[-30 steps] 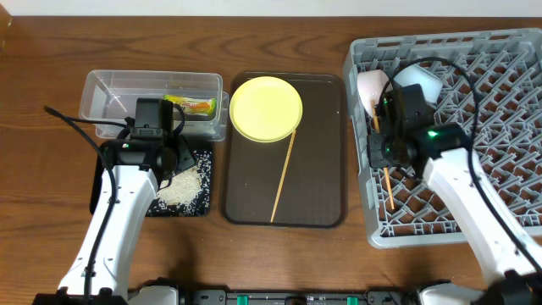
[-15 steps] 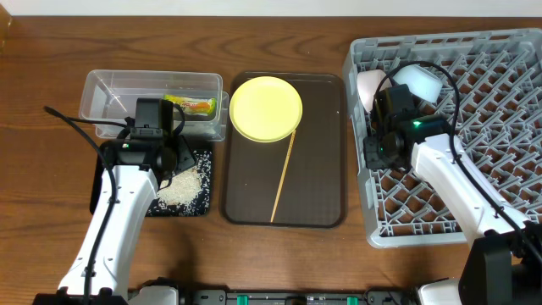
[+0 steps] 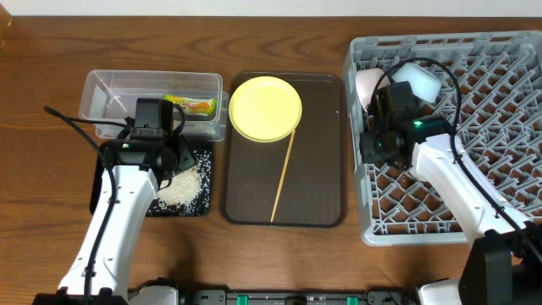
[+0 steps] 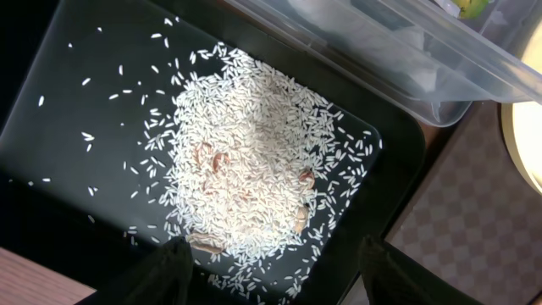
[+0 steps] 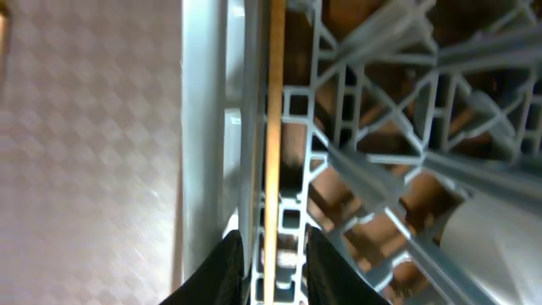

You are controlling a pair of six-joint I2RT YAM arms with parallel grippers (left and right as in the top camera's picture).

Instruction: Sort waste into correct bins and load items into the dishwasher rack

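Currently the right end effector [image 5: 273,243] sits low at the left wall of the dishwasher rack [image 3: 508,102]. Its fingers are slightly parted either side of the racked chopstick [image 5: 273,127], with a sliver of gap on both sides, so it reads as released, not pinched. That stick lies along the inside of the rack's left wall, parallel to it. White-pink bowl [image 3: 370,85] and light-blue bowl [image 3: 417,80] are in the rack's far left corner. Just left of the rack is the brown serving tray [image 3: 322,195], carrying the yellow plate [image 3: 266,108] and the loose chopstick [image 3: 284,180]. The stick's long axis runs near-parallel to the rack's left wall, with the far end at the plate rim tilted slightly toward the rack and the near end away from it. Likely next pick: it lies to the left of the right end effector, across the rack wall. By my judgement the right arm is somewhat nearer, and its jaws would already straddle that axis with little turning. Further from the rack, beyond the serving tray, the left end effector [image 4: 275,254] hangs wide apart and empty over the rice [image 4: 246,161] on the black tray [image 4: 85,195]. The snack wrapper [image 3: 193,105] is in the clear tub [image 3: 110,97] beside that tray. No cup is visible.
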